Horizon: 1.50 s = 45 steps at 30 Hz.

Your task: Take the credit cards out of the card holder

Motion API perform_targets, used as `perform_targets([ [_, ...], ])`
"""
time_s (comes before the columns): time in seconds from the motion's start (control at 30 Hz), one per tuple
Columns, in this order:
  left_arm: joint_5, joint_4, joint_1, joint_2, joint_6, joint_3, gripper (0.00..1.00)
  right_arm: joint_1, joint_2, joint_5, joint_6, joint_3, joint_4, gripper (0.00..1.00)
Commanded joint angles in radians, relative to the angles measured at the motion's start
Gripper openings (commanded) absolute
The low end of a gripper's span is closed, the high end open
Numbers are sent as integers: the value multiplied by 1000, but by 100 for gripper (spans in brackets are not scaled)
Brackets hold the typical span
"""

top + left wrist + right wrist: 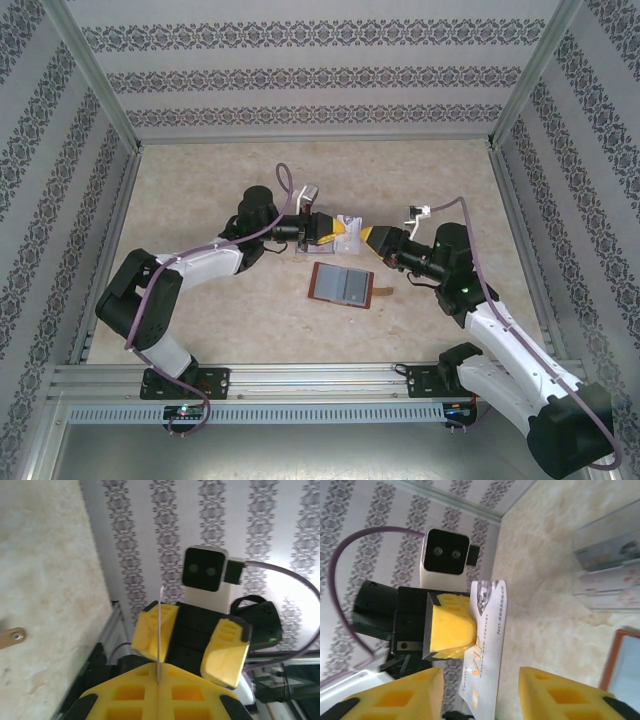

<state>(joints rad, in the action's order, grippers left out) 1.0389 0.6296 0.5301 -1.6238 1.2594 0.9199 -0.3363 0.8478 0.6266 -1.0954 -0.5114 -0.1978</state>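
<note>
Left gripper [158, 682] was clamped tight on one credit card [487, 630], held up mid-air; right gripper [480, 692] was seen spread apart facing it, fwiw. Card holder [343, 285] was laid open on the tabletop [200, 200] nearby.

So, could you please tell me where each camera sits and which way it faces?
Top external: overhead behind the bases, looking down on the table, card holder, both arms.
Left wrist: looks along its shut left gripper at the open right gripper.
Right wrist: looks past its fingers at the left gripper.
Shared: both wrist views show the held credit card.
</note>
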Motion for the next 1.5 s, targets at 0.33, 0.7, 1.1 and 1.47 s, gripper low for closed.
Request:
perform_targets([
  [0.33, -567, -1663, 8, -212, -1409, 811, 0, 150, 26, -37, 163, -46, 225, 50],
  [0.7, -825, -2275, 37, -744, -2020, 1676, 0, 180, 53, -27, 189, -53, 237, 51],
  [1.1, -879, -2115, 40, -794, -2302, 1644, 0, 201, 84, -14, 204, -82, 255, 52],
  [1.47, -861, -2057, 30, -847, -2300, 1645, 0, 209, 89, -22, 204, -90, 267, 53],
])
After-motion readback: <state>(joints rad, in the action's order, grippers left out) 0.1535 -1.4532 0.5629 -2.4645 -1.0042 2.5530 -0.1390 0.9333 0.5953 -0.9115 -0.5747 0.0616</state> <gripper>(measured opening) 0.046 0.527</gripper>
